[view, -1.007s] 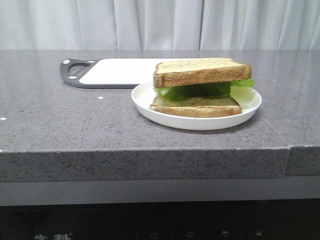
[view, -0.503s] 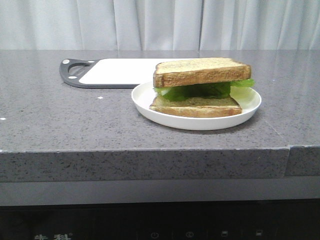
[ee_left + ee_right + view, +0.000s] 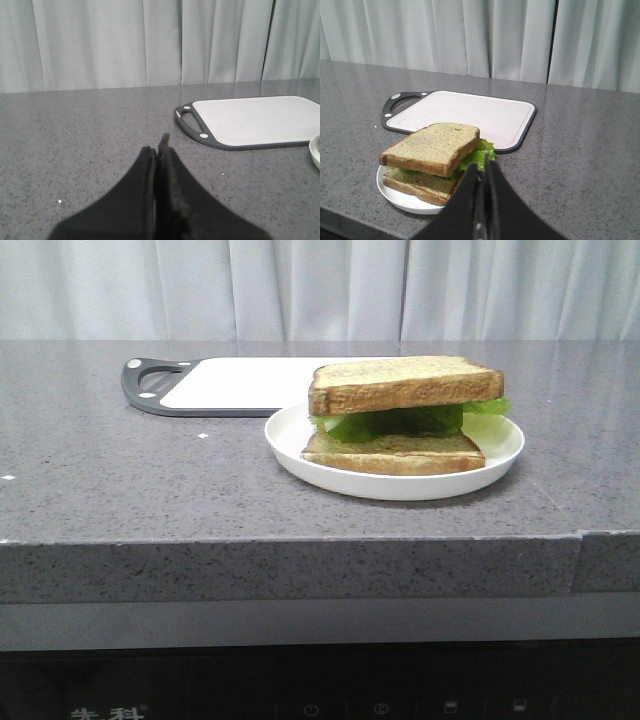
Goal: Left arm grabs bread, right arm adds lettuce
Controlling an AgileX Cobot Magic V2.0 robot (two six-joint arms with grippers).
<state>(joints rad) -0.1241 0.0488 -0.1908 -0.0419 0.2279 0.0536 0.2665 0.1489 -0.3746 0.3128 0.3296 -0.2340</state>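
Left gripper sits low over bare grey counter, fingers pressed together, holding nothing. Just ahead and to its right lies the white cutting board with dark handle end. Further right, white plate at the board's near edge carries the stack: thin slice on the bottom, lettuce in the middle with a ruffled edge poking out on the right, thick bread on top. Bread is well apart from the left gripper. Right gripper hangs well away from the sandwich, tips closed together, empty.
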